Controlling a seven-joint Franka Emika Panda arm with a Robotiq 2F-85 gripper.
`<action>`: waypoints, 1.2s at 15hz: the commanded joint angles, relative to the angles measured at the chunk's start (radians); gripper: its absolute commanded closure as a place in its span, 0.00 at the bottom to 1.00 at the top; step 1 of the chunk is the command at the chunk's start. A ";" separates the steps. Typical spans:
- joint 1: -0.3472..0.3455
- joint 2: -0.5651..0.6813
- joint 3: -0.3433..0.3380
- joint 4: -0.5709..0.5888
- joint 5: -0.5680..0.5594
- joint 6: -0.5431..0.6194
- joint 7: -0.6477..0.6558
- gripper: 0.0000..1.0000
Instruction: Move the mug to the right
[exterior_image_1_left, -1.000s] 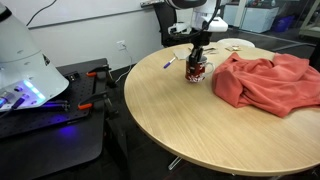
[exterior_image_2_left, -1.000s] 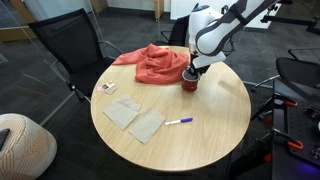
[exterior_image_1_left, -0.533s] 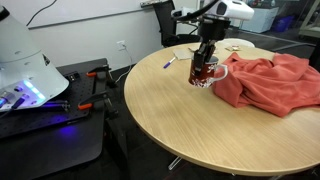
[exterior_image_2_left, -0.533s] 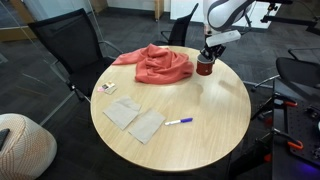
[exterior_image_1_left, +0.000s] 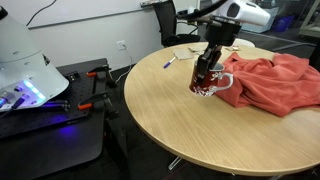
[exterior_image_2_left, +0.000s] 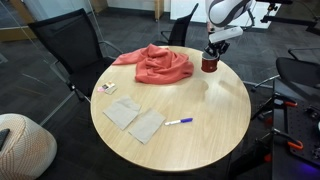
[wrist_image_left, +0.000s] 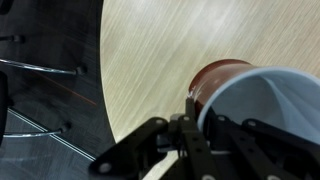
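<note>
The mug (exterior_image_1_left: 204, 84) is red with a white pattern and a side handle. It hangs in my gripper (exterior_image_1_left: 208, 66) just above the round wooden table (exterior_image_1_left: 190, 125), beside the red cloth. In an exterior view the mug (exterior_image_2_left: 210, 66) is near the table's far right edge under the gripper (exterior_image_2_left: 212, 55). In the wrist view the mug's red wall (wrist_image_left: 215, 75) and white interior fill the right side. The gripper (wrist_image_left: 198, 105) is shut on the mug's rim.
A crumpled red cloth (exterior_image_1_left: 270, 80) (exterior_image_2_left: 155, 65) lies on the table next to the mug. A purple pen (exterior_image_2_left: 178, 121), two grey napkins (exterior_image_2_left: 135, 118) and a small card (exterior_image_2_left: 105, 88) lie farther along the table. Chairs (exterior_image_2_left: 70, 50) stand around it.
The gripper has carried the mug across the table, away from the pen side and along the cloth's edge, toward the table's edge. The cloth has not moved.
</note>
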 joint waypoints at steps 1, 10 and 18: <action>-0.016 0.051 0.004 0.059 -0.007 -0.004 0.000 0.98; -0.024 0.135 -0.003 0.067 0.006 0.148 -0.003 0.98; -0.029 0.160 -0.012 0.055 0.007 0.200 -0.011 0.65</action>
